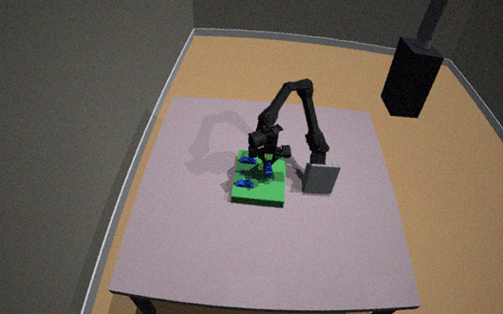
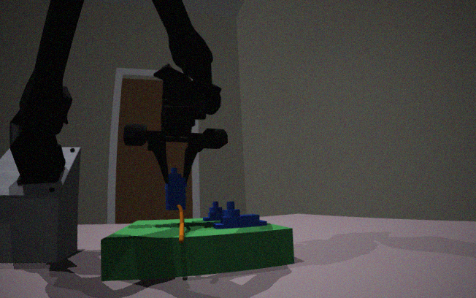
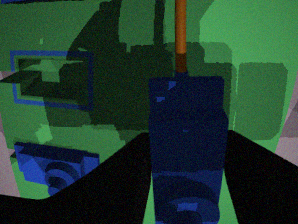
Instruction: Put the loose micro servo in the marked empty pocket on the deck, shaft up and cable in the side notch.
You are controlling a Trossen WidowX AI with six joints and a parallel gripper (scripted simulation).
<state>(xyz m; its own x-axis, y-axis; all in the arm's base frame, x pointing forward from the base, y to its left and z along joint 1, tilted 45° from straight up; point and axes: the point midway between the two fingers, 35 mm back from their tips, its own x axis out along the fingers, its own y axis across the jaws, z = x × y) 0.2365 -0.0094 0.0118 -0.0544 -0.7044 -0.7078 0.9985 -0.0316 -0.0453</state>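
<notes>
The loose micro servo (image 1: 269, 168) (image 2: 175, 193) (image 3: 187, 135) is blue. My gripper (image 2: 176, 180) (image 3: 188, 145) is shut on it and holds it upright above the green deck (image 1: 258, 195) (image 2: 226, 252) (image 3: 250, 25), with a gap under it in the exterior view. Its output shaft points up. Its orange cable (image 2: 181, 226) (image 3: 180, 30) hangs down over the deck's near side in the exterior view and runs to the top in the wrist view. The marked pocket (image 3: 52, 80), outlined in blue, is at the left in the wrist view, to the side of the held servo, partly in shadow.
Two seated blue servos stand on the deck, one (image 1: 245, 183) and another (image 1: 247, 159), on either side of the pocket. The arm's grey base block (image 1: 321, 178) (image 2: 36, 226) stands beside the deck. A second arm (image 1: 435, 11) on a black pedestal stands beyond the table.
</notes>
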